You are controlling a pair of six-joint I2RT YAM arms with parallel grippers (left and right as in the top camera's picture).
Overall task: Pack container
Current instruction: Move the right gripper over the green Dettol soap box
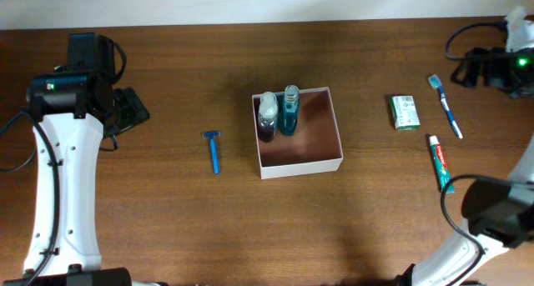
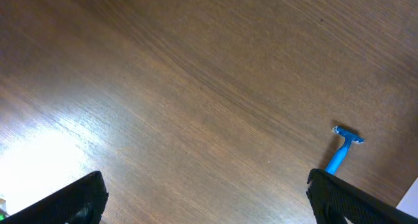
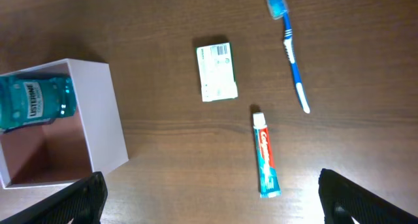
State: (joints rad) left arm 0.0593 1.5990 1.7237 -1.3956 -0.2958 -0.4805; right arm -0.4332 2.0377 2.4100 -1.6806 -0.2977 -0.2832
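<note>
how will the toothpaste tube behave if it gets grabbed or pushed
The toothpaste tube lies flat, so it probably won't roll. Its soft-looking body may dent under a squeeze; the cap end likely stays firmer. Small, so probably light.

Both arms reach forward at their sides, left claw (image 2: 204, 188) and right claw (image 3: 210, 185) spread wide.

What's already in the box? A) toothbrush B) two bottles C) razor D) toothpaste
B: a dark bottle and a teal bottle stand inside the container, while the razor, toothpaste and toothbrush lie outside it.
</note>
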